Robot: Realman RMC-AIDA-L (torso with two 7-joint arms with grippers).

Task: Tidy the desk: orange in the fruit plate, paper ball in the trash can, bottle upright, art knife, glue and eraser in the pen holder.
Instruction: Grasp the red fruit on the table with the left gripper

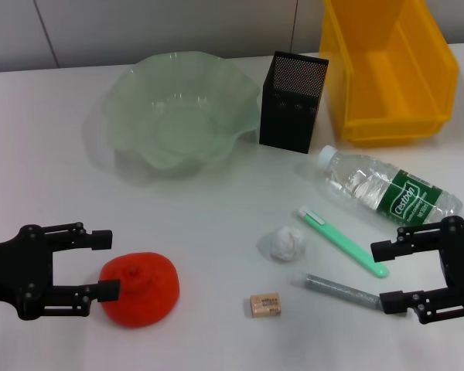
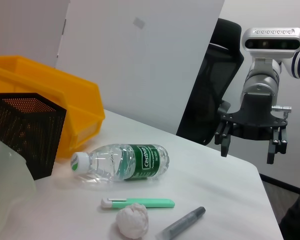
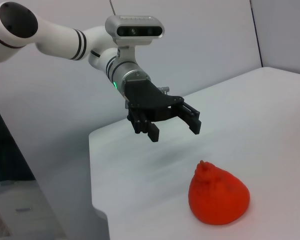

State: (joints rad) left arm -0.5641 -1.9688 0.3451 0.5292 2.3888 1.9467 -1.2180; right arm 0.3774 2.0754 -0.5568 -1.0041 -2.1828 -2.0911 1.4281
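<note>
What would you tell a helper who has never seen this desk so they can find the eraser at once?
Start at the black mesh pen holder beside the yellow bin, then come straight toward the desk's near edge, past the white paper ball. The eraser is the small tan block there, the only boxy thing among the long items.

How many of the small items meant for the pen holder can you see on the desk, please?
3: the green art knife beside the paper ball, the grey glue stick nearer the right gripper, and the eraser near the front edge.
</note>
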